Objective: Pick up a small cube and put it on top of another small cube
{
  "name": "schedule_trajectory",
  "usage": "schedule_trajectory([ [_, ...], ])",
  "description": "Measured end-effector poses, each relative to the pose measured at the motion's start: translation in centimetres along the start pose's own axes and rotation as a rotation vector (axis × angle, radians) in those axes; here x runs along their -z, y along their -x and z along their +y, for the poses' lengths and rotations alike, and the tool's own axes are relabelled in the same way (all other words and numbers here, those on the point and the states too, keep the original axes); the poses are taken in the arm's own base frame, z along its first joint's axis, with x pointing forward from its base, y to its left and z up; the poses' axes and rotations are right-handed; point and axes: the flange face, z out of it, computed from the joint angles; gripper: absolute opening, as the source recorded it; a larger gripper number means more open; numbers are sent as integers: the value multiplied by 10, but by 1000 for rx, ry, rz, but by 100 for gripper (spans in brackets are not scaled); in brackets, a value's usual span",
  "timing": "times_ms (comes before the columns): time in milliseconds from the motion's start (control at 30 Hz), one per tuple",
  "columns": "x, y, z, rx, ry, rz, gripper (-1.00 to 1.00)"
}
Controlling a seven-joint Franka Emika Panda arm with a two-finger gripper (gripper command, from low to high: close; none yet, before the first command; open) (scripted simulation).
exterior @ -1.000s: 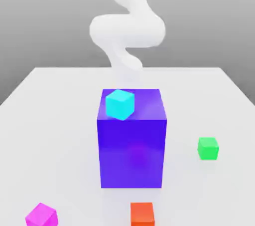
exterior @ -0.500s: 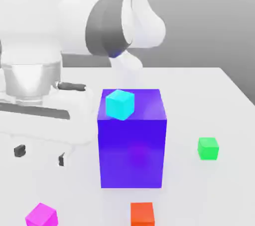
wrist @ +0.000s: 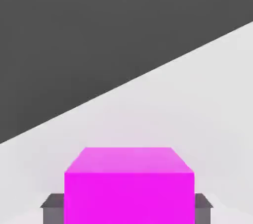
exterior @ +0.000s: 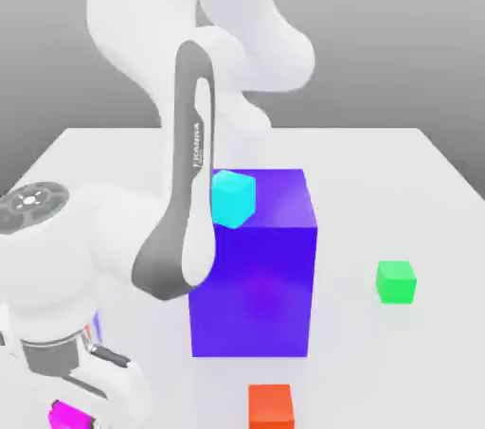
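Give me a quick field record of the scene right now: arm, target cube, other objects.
arm: white arm lowered at exterior view's lower left
target: small magenta cube on the white table, flanked by grey fingertips
big block: blue-purple block with small cyan cube on top
others: small green cube, small orange-red cube

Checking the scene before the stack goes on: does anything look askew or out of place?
One thing stands out: the cyan cube sits on the big blue-purple block, turned askew at its top edge on the exterior view's left. The green cube, orange-red cube and magenta cube rest flat on the table.
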Motion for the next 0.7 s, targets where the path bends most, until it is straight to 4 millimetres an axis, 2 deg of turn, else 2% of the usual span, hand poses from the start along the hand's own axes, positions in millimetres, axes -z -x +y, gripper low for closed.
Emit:
schedule_trajectory([
  [33, -6, 0, 0, 0, 0, 0, -100],
  [67, -1, 0, 0, 0, 0, 0, -100],
  [233, 59, -4, -2, -3, -17, 6, -100],
  [267, 69, -1, -8, -1, -40, 13, -100],
  [300, 78, 16, -19, 9, -59, 12, -100],
  [433, 105, 110, -55, 66, -106, -6, -100],
  [567, 128, 214, -67, 135, -138, -18, -100],
  [633, 140, 295, -66, 221, -153, -24, -100],
  [700, 154, 386, -46, 302, -172, -21, -100],
])
